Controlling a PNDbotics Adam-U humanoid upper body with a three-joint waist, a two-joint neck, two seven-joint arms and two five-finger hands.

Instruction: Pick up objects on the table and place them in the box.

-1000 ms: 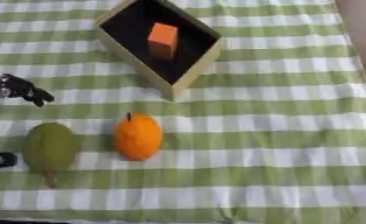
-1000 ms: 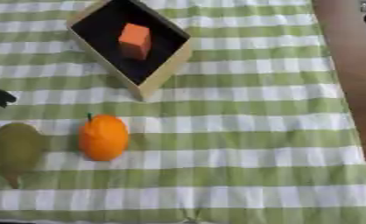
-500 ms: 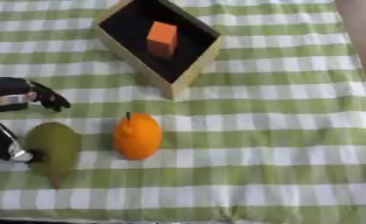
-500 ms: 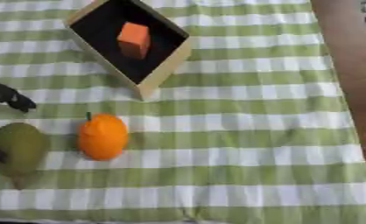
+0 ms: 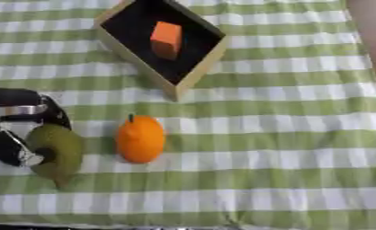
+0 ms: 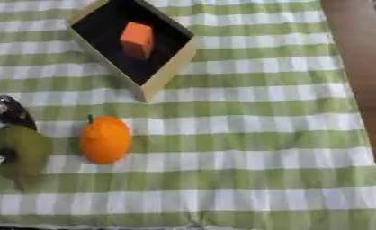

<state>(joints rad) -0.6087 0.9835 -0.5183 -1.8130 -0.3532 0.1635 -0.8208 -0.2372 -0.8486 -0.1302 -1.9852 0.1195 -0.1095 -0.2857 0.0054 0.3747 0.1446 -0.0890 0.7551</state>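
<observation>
At nine o'clock on the table point(image 5: 285, 112), my left hand point(image 5: 18, 130) has closed in since a second ago, fingers now curled round the green pear point(image 5: 57, 150). Orange point(image 5: 140, 139) and box point(image 5: 195, 67) haven't budged.

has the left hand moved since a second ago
Yes. The left hand has come in from the cloth's left edge to the green pear, fingers now curled round it.
</observation>
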